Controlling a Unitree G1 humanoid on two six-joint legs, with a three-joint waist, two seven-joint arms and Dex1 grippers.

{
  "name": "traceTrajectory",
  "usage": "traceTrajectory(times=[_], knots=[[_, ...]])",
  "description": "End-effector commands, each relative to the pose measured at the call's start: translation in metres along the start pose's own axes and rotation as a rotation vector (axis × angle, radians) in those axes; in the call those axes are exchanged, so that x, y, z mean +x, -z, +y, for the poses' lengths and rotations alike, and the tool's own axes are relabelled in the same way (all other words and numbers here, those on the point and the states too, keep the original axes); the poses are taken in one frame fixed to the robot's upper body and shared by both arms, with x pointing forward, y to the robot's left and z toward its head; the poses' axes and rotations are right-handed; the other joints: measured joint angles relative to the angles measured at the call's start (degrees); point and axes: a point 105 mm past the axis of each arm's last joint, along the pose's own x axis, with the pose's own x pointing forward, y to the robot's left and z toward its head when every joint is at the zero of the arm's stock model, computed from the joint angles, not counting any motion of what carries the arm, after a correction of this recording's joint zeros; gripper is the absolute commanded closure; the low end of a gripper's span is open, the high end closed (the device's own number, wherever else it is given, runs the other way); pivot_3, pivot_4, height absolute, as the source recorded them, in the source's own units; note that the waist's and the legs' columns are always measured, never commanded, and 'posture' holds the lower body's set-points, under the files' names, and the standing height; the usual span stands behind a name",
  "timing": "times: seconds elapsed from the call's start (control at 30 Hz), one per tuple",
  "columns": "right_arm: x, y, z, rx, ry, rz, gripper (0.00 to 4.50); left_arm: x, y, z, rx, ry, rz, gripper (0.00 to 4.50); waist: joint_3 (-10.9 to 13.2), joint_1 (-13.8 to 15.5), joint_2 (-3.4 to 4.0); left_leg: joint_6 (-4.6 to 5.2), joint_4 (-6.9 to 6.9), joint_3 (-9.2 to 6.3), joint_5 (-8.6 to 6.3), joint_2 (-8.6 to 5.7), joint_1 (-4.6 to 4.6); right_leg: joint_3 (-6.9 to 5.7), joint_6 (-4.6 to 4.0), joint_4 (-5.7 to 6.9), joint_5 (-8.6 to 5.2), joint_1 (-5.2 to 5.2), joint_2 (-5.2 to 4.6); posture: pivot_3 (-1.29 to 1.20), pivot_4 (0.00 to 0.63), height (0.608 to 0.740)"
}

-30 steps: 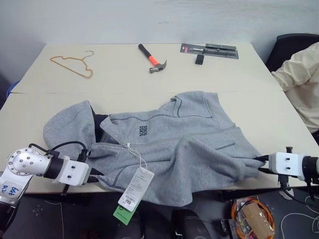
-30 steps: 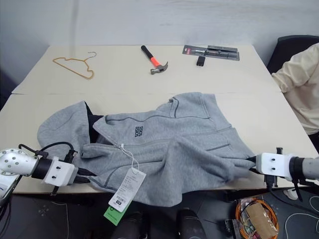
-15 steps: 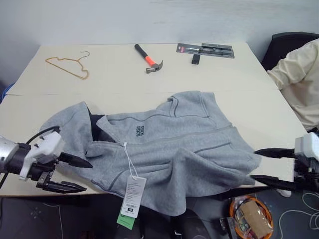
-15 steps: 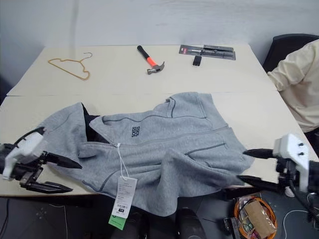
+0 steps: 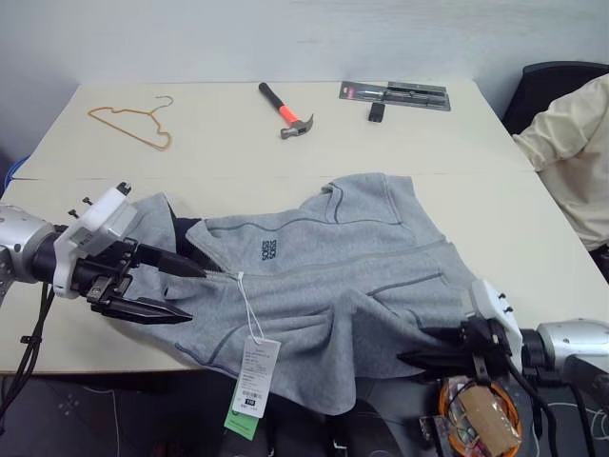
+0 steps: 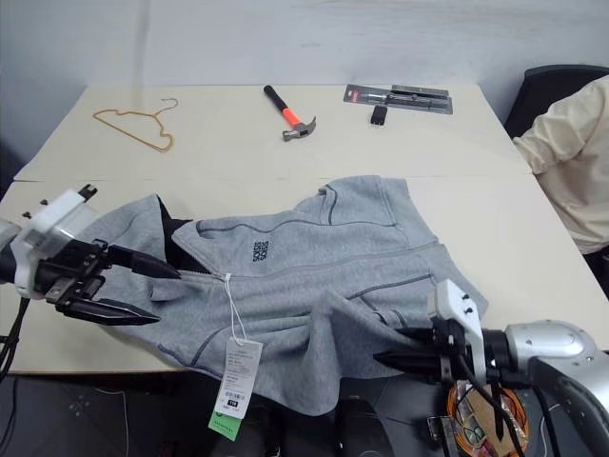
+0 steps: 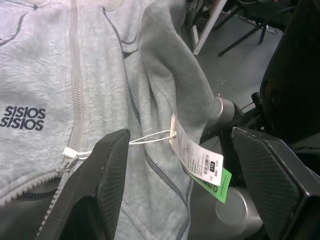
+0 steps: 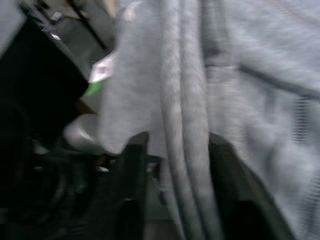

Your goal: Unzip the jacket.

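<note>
- Desk (image 5: 238, 143): broad, pale cream top, carrying everything below.
- Jacket (image 5: 362, 276): large light-grey fleece, hooded, zip-fronted, lying crumpled across the near half of the desk; lower edge spills over the near edge. Hood (image 5: 157, 224) with dark navy lining toward the left. Small dark chest logo (image 5: 274, 251) faces up.
- Left tool (image 5: 176, 290): black fingers clearly apart, empty, held over the hood side of the jacket, tips just beside the zip's top end.
- Right tool (image 5: 419, 347): at the jacket's near right hem; the wrist view shows folds of grey fleece between its fingers, and it is still closing on the jacket.
- Hang tags (image 5: 249, 376): white card over a green one, dangling on a white string below the desk edge.
- Hammer (image 5: 285, 112): orange-and-black handle, far centre.
- Wire hanger (image 5: 133, 124): thin, tan, far left.
</note>
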Motion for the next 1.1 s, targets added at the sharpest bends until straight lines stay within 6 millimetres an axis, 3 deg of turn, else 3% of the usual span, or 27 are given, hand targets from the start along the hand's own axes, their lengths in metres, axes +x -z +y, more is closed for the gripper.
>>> traceTrajectory(times=[0.03, 0.07, 0.17, 0.33, 0.5, 0.6, 0.67, 0.83, 0.97, 1.1], knots=[[-0.005, -0.001, 0.039, 0.042, -0.122, -0.008, 4.26, 0.001, -0.005, 0.005, 0.040, -0.012, 0.015, 1.07, 0.0, 0.1, 0.00, 0.00, 0.00, 0.00, 0.00, -0.01, 0.00, 0.00, 0.00, 0.00, 0.00, 0.01, 0.00, 0.00, 0.150, 0.740], [-0.004, 0.004, 0.048, 0.061, -0.127, -0.004, 4.49, 0.002, -0.006, 0.008, 0.048, -0.014, 0.016, 1.07, 0.0, 0.4, -0.02, 0.01, 0.00, -0.02, 0.00, 0.00, 0.00, -0.01, 0.02, -0.01, -0.01, 0.02, 0.01, 0.00, 0.150, 0.740], [0.003, 0.019, 0.056, 0.079, -0.076, 0.013, 4.49, 0.004, -0.008, 0.015, 0.066, -0.019, 0.019, 1.07, -0.1, 0.9, -0.16, 0.00, 0.06, -0.05, 0.00, 0.00, 0.03, -0.01, 0.04, 0.00, -0.01, 0.08, 0.04, 0.00, 0.150, 0.740], [0.021, 0.054, 0.044, 0.080, 0.100, 0.084, 4.49, 0.010, -0.007, 0.030, 0.114, -0.023, 0.049, 1.07, -0.3, 1.0, -0.53, -0.01, 0.10, -0.04, 0.01, -0.02, 0.08, 0.03, 0.07, 0.05, 0.01, 0.09, 0.04, 0.00, 0.150, 0.740], [0.016, 0.052, 0.053, 0.098, 0.090, 0.106, 3.16, 0.010, -0.003, 0.052, 0.177, -0.079, 0.084, 1.07, -0.3, 1.4, -0.54, 0.00, 0.12, 0.00, 0.01, -0.05, 0.04, 0.04, 0.07, 0.04, 0.01, 0.06, 0.03, 0.00, 0.150, 0.740], [0.006, 0.039, 0.057, 0.017, 0.085, 0.129, 2.29, 0.010, 0.001, 0.063, 0.220, -0.099, 0.119, 1.07, -0.3, 1.4, -0.57, 0.01, 0.15, 0.01, 0.00, -0.05, 0.05, 0.04, 0.07, 0.06, 0.01, 0.07, 0.02, 0.00, 0.150, 0.740], [-0.004, 0.024, 0.059, -0.017, 0.072, 0.112, 2.29, 0.010, 0.006, 0.064, 0.237, -0.083, 0.154, 1.07, -0.4, 1.4, -0.61, 0.01, 0.15, -0.02, 0.01, -0.02, 0.04, 0.03, 0.07, 0.05, 0.01, 0.08, 0.06, 0.00, 0.150, 0.740], [-0.028, -0.038, 0.045, -0.117, 0.031, -0.039, 2.29, 0.014, 0.013, 0.063, 0.268, -0.044, 0.194, 1.07, -0.4, 1.2, -0.68, 0.03, 0.14, -0.01, 0.00, 0.02, 0.10, 0.05, 0.09, 0.05, 0.03, 0.13, 0.04, 0.00, 0.150, 0.740], [-0.010, -0.069, 0.009, -0.308, 0.133, -0.086, 2.29, 0.016, 0.017, 0.062, 0.278, -0.029, 0.213, 1.07, -0.4, 1.2, -0.68, 0.03, 0.13, -0.07, 0.00, 0.00, 0.10, 0.02, 0.08, 0.05, 0.02, 0.13, -0.03, 0.00, 0.150, 0.740], [0.027, -0.070, -0.026, -0.662, 0.198, 0.005, 2.29, 0.013, 0.017, 0.054, 0.259, -0.013, 0.212, 1.07, -0.4, 1.0, -0.69, 0.03, 0.15, -0.04, 0.00, -0.01, -0.07, 0.02, 0.04, 0.05, 0.00, -0.07, -0.03, 0.00, 0.150, 0.740]])
